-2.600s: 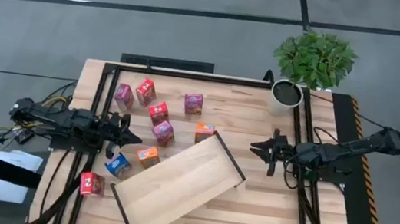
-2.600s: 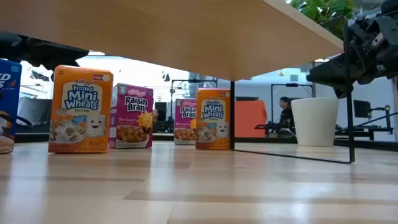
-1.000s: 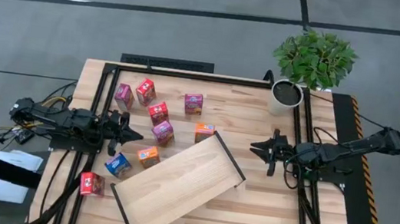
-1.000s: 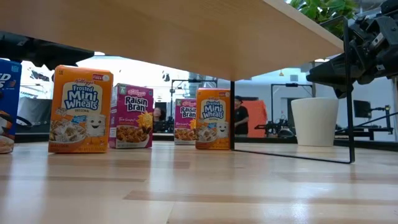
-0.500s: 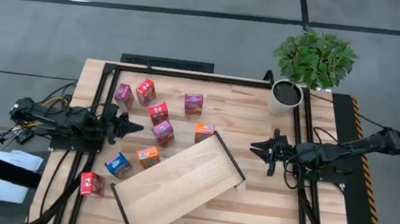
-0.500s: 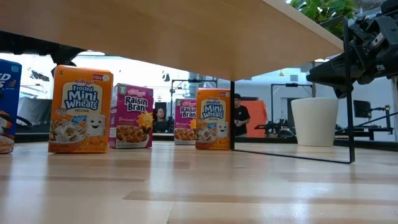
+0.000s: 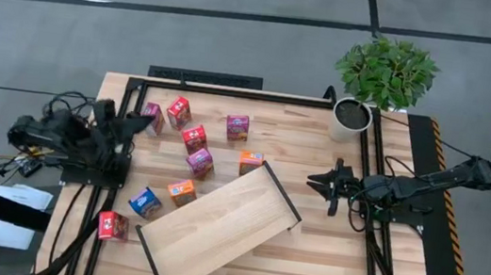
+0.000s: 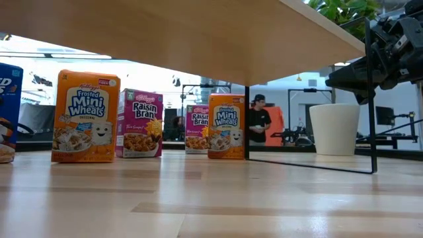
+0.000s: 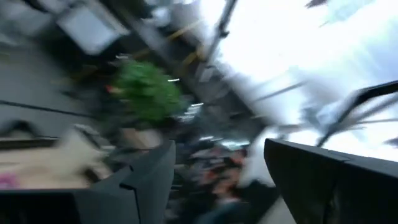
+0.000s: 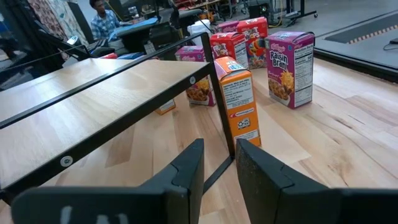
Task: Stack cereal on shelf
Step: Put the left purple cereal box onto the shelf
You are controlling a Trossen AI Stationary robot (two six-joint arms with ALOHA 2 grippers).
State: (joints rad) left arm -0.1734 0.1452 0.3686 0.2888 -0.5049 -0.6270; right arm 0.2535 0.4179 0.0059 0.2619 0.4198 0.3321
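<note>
Cereal boxes (image 7: 194, 137) number 9 in the view from above, all on the wooden table (image 7: 324, 262). 3 red boxes (image 7: 179, 112) sit there, 2 near the far side and 1 at the near left corner. 3 pink boxes (image 7: 237, 127), 2 orange boxes (image 7: 251, 163) and 1 blue box (image 7: 145, 202) sit there too. None is on the 1 shelf (image 7: 219, 229), which stands slanted across the near middle of the table, with the boxes beside it and beyond it.

Left claw (image 7: 138, 123) is up at the table's left edge, just beside the far-left pink box. Its 2 fingers (image 9: 149, 183) are spread wide with nothing between them.

Right claw (image 7: 314, 179) waits over the right half of the table, near the shelf's right end. Its 2 fingers (image 10: 186, 168) stand a little apart and pinch nothing. The closest box to it is an orange one, just past the shelf's black frame.

1 plant pot (image 7: 352, 118) stands at the far right corner. 1 person (image 8: 258, 122) stands in the room behind.
</note>
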